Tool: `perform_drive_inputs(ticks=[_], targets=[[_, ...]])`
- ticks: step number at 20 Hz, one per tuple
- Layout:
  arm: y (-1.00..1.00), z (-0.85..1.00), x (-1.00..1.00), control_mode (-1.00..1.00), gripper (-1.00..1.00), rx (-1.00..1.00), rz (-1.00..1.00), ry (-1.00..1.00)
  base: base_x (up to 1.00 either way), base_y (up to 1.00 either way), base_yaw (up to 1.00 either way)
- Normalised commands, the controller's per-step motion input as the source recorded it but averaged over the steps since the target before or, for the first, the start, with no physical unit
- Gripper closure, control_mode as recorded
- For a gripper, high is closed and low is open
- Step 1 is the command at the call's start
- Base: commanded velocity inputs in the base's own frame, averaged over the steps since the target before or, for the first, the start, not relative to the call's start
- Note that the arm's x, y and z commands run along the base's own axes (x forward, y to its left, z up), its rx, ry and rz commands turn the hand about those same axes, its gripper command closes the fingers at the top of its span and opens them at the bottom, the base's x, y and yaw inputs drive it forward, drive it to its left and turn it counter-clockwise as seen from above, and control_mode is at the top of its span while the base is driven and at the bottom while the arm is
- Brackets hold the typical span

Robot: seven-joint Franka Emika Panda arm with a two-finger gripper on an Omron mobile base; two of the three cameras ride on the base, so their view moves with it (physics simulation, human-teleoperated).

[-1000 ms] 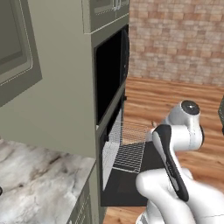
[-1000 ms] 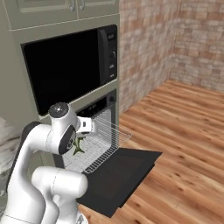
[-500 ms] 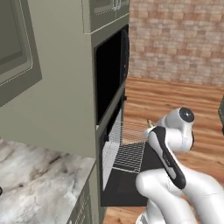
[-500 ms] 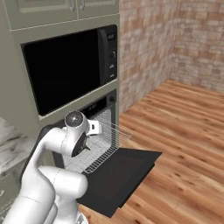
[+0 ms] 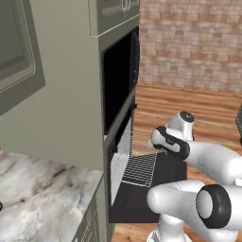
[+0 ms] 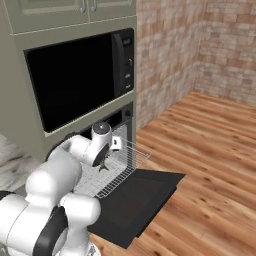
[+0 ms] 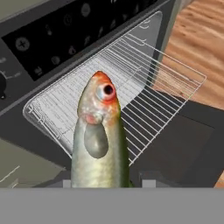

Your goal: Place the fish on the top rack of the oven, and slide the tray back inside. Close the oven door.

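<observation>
The gripper (image 7: 103, 186) clasps the fish (image 7: 99, 140) by the middle of its body (head pointing away), hanging above the top rack (image 7: 131, 83). The rack sits pulled out of the oven (image 6: 117, 125) over the lowered oven door (image 6: 135, 205).

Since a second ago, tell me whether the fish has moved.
Yes. The fish, gripped in the hand, has shifted right, toward the oven, and now hangs over the pulled-out rack.

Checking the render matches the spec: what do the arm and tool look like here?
Glossy white rounded arm links with black joint bands and a dark grey end cap. The tool is small and dark below a white hand block; its finger tips are hard to make out. No cables visible.
</observation>
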Motion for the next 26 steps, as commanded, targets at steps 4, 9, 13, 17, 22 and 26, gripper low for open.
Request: perform_drive_inputs(ticks=[4, 9, 13, 17, 22, 26], targets=[[-0.12, -0.35, 0.22, -1.0, 1.0, 0.0, 0.01, 0.06, 0.0, 0.0, 0.0], [-0.06, -0.33, 0.09, -1.0, 1.0, 0.01, -0.07, 0.0, 0.0, 0.0, 0.0], [0.0, -0.31, 0.33, -1.0, 1.0, 0.02, -0.13, 0.0, 0.0, 0.0, 0.0], [0.0, -0.35, 0.26, -1.0, 1.0, 0.01, -0.09, 0.0, 0.0, 0.0, 0.0], [-0.03, -0.37, 0.11, -1.0, 1.0, 0.02, -0.08, 0.0, 0.0, 0.0, 0.0], [-0.08, -0.26, 0.09, -1.0, 1.0, 0.06, -0.06, 0.0, 0.0, 0.0, 0.0]])
